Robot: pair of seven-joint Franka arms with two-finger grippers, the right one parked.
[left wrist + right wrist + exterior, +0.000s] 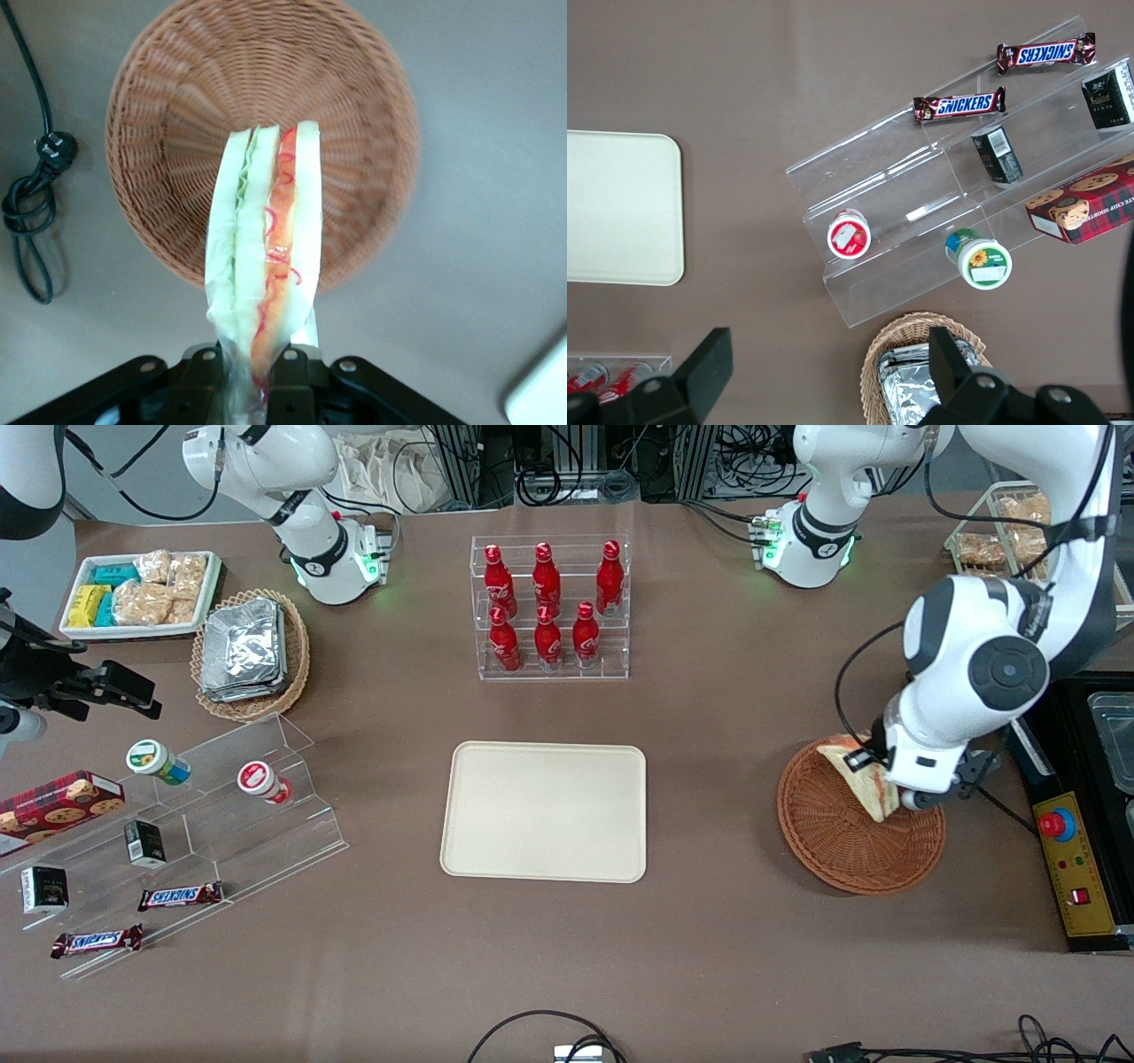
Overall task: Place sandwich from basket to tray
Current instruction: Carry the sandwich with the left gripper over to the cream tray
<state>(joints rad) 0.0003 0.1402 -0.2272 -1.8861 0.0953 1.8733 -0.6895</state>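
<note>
The sandwich is a wrapped wedge of white bread with green and red-orange filling along its edge. My gripper is shut on its narrow end and holds it in the air above the basket, a round reddish-brown wicker one with nothing else in it. The cream-beige tray lies flat at the table's middle, well away toward the parked arm's end from the basket. A corner of the tray shows in the left wrist view.
A clear rack of red bottles stands farther from the front camera than the tray. A black box with a red button sits beside the basket at the working arm's end. A black cable lies on the table by the basket.
</note>
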